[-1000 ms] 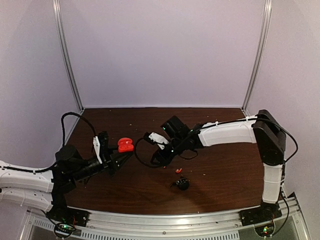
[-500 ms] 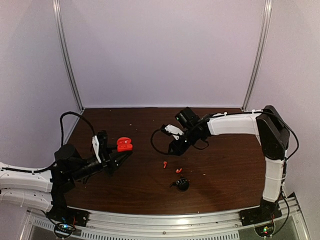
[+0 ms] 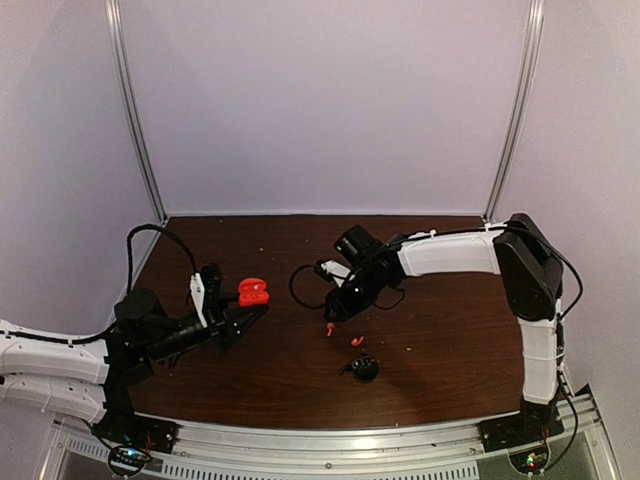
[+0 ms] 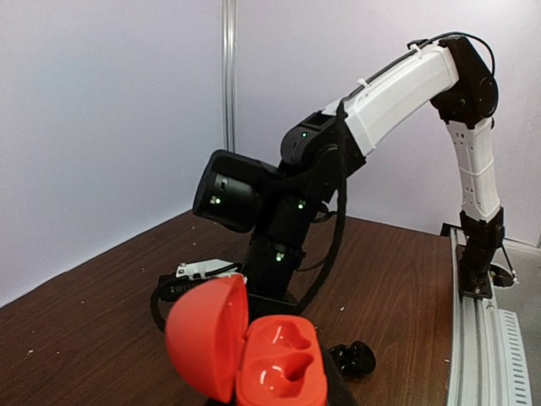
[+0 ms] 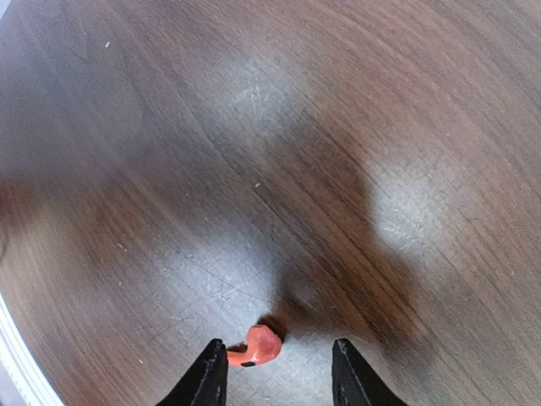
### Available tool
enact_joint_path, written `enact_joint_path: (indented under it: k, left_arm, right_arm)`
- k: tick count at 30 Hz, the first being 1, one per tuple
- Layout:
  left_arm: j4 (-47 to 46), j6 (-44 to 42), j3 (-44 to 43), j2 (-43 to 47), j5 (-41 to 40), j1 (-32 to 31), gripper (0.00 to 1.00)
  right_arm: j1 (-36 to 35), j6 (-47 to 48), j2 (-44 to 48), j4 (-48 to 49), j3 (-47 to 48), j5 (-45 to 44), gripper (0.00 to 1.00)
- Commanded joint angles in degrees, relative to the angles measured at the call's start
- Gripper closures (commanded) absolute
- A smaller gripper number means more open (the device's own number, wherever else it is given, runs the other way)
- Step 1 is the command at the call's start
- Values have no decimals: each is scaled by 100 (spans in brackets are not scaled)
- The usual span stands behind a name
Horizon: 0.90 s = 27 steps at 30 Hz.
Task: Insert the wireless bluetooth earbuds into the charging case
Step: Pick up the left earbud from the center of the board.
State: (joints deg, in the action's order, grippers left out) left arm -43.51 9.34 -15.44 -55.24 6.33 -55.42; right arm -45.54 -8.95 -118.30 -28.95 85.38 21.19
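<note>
Red-orange earbuds, we count two on the wooden table (image 3: 450,330), lower centre of the top view: one earbud (image 5: 258,345) lies between the right gripper's (image 5: 277,372) parted fingers, the second earbud (image 3: 357,341) just beside. The left gripper (image 3: 243,312) clamps one open red charging case (image 4: 279,372), wells empty; one black case (image 3: 365,368) sits below.

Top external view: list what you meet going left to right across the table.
Open red-orange case → red-orange earbud → black case → right arm's upright link.

Red case (image 4: 279,372) base in frame
</note>
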Motion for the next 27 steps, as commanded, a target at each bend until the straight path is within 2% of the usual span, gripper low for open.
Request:
enact_joint_path:
  k: [1, 8, 19, 27]
  left_arm:
    - [-406, -18, -131, 27, 47, 49, 98]
    - [-394, -24, -52, 122, 27, 49, 98]
    - [-338, -46, 14, 233, -3, 49, 98]
    - [-300, -77, -28, 211, -6, 49, 98]
  right_arm:
    - [-89, -92, -288, -348, 296, -38, 58]
    - [-249, 21, -636, -515, 570, 21, 60]
    - [-715, 741, -753, -990, 934, 152, 61]
    - [-838, 1071, -458, -1063, 971, -441, 55]
